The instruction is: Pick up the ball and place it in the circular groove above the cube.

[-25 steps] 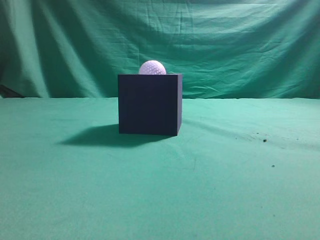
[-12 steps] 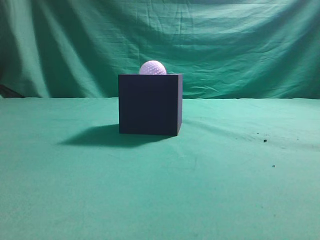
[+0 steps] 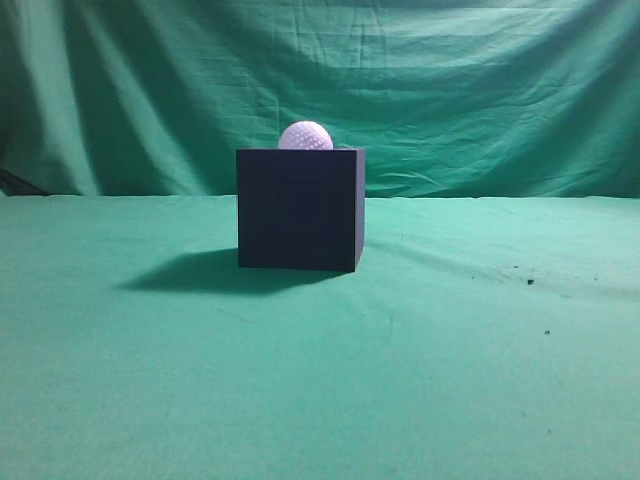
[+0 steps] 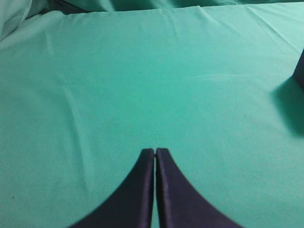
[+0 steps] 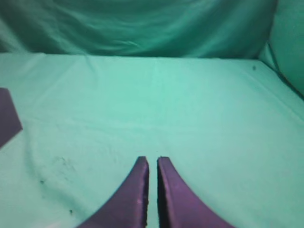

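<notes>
Small white dimpled ball [image 3: 305,136] sitting atop large matte navy-black cube [image 3: 299,208], well apart from both grippers, left gripper [image 4: 155,151] jaws pressing together, right gripper [image 5: 152,159] jaws nearly touching, holding nothing

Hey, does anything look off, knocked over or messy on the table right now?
Nothing stands out. The ball sits on top of the cube, which stands square on the green cloth. Only a few small dark specks lie on the cloth to the right. Both grippers are shut, holding nothing.

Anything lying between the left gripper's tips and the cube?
No. In the left wrist view only bare green cloth and the cube's shadow lie between the shut left gripper and the cube at the right edge.
</notes>
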Controlling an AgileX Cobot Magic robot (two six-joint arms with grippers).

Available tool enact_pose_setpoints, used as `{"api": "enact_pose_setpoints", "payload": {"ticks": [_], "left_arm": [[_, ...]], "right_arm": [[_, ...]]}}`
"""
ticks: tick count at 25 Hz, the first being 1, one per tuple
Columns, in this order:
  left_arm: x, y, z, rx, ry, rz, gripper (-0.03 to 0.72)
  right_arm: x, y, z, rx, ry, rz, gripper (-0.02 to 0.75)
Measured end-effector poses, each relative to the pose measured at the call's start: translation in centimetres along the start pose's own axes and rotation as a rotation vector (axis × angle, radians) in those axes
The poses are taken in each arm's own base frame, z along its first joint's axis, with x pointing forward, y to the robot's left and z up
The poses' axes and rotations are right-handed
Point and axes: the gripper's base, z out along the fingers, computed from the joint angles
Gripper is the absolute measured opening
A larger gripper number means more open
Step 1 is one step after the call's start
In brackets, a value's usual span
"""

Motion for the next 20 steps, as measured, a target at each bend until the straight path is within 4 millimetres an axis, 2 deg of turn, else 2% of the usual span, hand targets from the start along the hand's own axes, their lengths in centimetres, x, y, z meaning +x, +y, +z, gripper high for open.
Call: {"api": "enact_pose_setpoints", "payload": {"ticks": [7, 20], "left_arm": [[0.0, 0.0, 0.0, 0.0, 0.0, 0.0, 0.0], [0.0, 0.0, 0.0, 0.0, 0.0, 0.0, 0.0]], "right_arm": [[1.09, -0.24, 0.09, 0.047, 0.084, 0.017, 0.049], [1.21, -0.24, 0.08, 0.048, 0.097, 0.036, 0.049]]}}
